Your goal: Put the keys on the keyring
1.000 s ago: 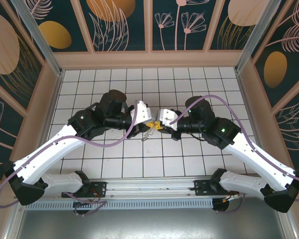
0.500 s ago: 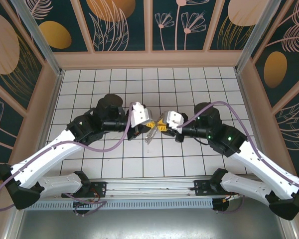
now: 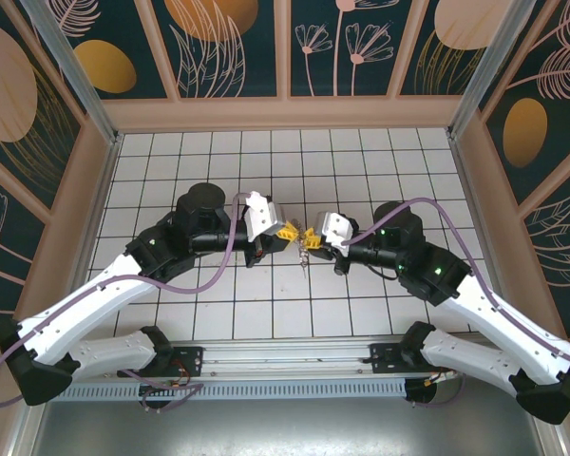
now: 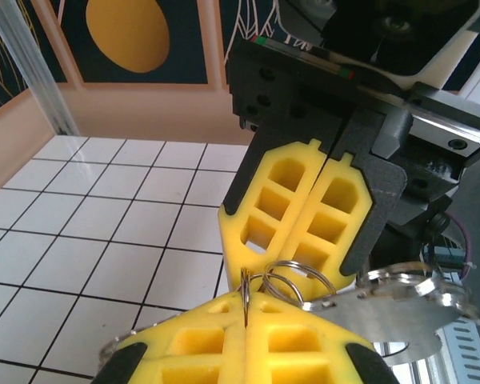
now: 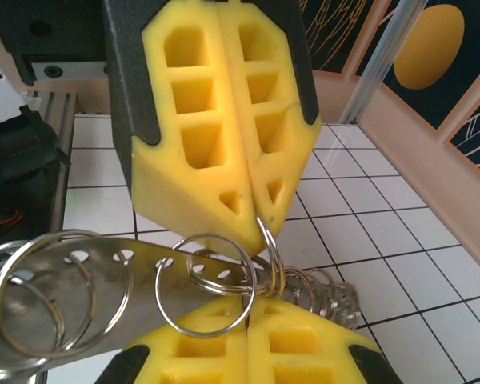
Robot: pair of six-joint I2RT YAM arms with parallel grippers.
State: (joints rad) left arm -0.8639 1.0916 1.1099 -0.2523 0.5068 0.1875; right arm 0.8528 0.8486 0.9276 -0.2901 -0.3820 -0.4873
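Above the middle of the tiled floor my left gripper (image 3: 287,231) and right gripper (image 3: 312,236) meet tip to tip. Both are shut on the same thin silvery split ring (image 5: 270,252), which stands upright between the yellow pads. In the left wrist view that ring (image 4: 246,290) runs into the seam of my left gripper (image 4: 246,304), with the right gripper (image 4: 300,254) just above. More linked rings (image 5: 200,284) hang from it, carrying a flat silvery strip (image 5: 72,276) with punched holes. A small metal bunch (image 3: 305,250) dangles below the tips. The keyring is in plain view.
White tiled floor (image 3: 361,304) lies all around, boxed in by pink walls (image 3: 285,114) with dark patterned panels and aluminium corner posts (image 3: 76,71). The arm bases and a metal rail (image 3: 285,356) run along the near edge.
Both grippers have stayed nearly in place, still tip to tip. The dangling metal bunch has moved right and hangs shorter under the tips.
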